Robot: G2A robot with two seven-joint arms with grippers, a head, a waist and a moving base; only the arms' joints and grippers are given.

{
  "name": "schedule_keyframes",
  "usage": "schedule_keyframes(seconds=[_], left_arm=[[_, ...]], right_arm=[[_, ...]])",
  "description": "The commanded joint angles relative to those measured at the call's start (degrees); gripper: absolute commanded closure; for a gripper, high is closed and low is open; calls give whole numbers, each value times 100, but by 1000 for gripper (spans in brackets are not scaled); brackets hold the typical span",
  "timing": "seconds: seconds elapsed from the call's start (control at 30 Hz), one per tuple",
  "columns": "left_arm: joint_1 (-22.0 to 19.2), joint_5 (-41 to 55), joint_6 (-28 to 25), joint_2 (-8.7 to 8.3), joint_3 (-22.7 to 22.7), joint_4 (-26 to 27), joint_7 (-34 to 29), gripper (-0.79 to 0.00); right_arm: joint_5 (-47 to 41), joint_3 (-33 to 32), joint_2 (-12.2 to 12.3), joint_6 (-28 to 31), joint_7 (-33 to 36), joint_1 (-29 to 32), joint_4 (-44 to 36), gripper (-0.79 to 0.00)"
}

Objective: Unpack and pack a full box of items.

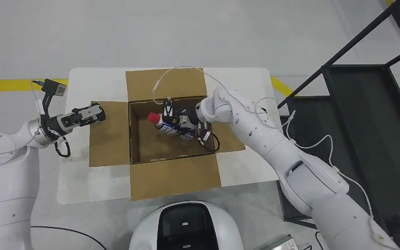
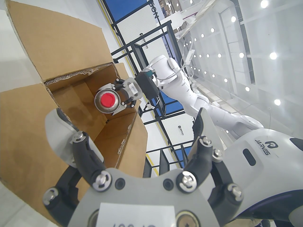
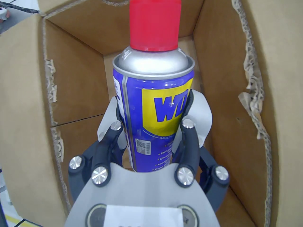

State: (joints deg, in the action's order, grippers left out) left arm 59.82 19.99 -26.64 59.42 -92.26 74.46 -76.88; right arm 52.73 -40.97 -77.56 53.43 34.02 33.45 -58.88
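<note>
Sitting clamped in the right end effector (image 3: 155, 108): spray can (image 3: 151, 83).

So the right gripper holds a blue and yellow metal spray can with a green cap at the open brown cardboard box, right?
Not quite: the right wrist view shows a red plastic cap, not green. The rest holds: the right gripper grips the blue and yellow metal spray can at the open brown cardboard box.
</note>
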Motion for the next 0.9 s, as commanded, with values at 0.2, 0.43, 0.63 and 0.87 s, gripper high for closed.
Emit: schedule_keyframes(seconds=[0.2,0.43,0.63,0.87], left_arm=[[0,0,0,0,0,0,0,-785],[0,0,0,0,0,0,0,-785],[0,0,0,0,0,0,0,-785],[0,0,0,0,0,0,0,-785]], right_arm=[[394,-1757,781,-43,166,1836,-2746,0],[528,-2864,1060,76,-637,2915,-3701,0],[722,-3308,1140,334,-1769,3362,-3650,0],[746,-3311,1142,355,-1805,3367,-3639,0]])
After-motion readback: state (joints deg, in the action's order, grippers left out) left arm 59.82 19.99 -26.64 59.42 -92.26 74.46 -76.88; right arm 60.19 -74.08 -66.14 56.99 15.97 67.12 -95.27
